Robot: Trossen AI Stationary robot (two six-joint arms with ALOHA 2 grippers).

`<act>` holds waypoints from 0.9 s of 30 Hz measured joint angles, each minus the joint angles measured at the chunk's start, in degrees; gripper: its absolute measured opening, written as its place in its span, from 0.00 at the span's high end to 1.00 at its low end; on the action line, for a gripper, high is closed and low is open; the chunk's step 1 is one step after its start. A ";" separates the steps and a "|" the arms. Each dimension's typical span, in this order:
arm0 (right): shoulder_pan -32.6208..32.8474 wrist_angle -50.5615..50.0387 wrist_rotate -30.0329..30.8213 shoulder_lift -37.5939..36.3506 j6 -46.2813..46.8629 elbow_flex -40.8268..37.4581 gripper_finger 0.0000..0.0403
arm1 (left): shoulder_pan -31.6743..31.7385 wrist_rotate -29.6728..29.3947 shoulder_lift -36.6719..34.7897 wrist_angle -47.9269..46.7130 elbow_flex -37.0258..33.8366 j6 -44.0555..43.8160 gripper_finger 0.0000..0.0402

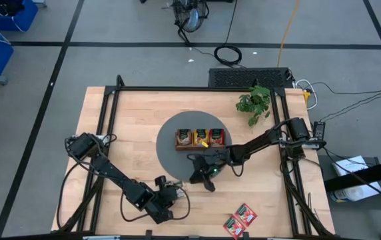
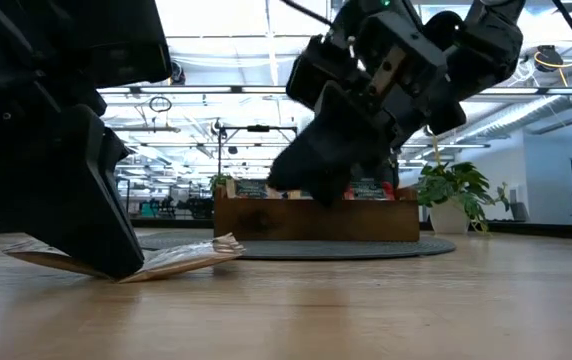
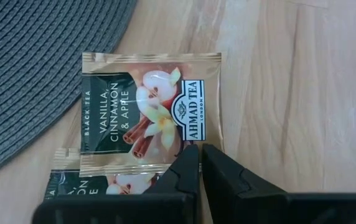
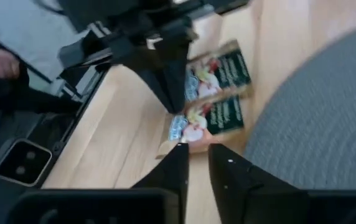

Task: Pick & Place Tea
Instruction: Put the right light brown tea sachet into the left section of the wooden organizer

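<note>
While left gripper [image 3: 200, 163] pinches one of two beige sachets [image 3: 150, 112], right gripper [image 4: 196, 163] slightly spread, two red sachets [image 1: 240, 220].

Lab hall: ceiling strip lights [image 2: 216, 95], floor cables [image 1: 228, 53], framed workbench [image 1: 90, 113].

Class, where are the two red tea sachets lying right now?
High view: the two red tea sachets lie on the table's near right edge, apart from the wooden tray.
</note>
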 joint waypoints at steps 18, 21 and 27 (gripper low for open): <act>-1.56 2.10 -4.29 12.44 12.61 6.73 0.62 | -0.06 -1.85 0.17 0.06 -0.11 4.84 0.94; -1.83 -1.57 -4.31 12.46 13.36 6.69 0.63 | -0.08 -1.87 0.17 -0.20 -0.11 4.86 0.94; -2.32 -5.67 -4.67 12.26 11.37 6.67 0.66 | -0.09 -1.91 0.17 -0.44 -0.17 4.38 0.94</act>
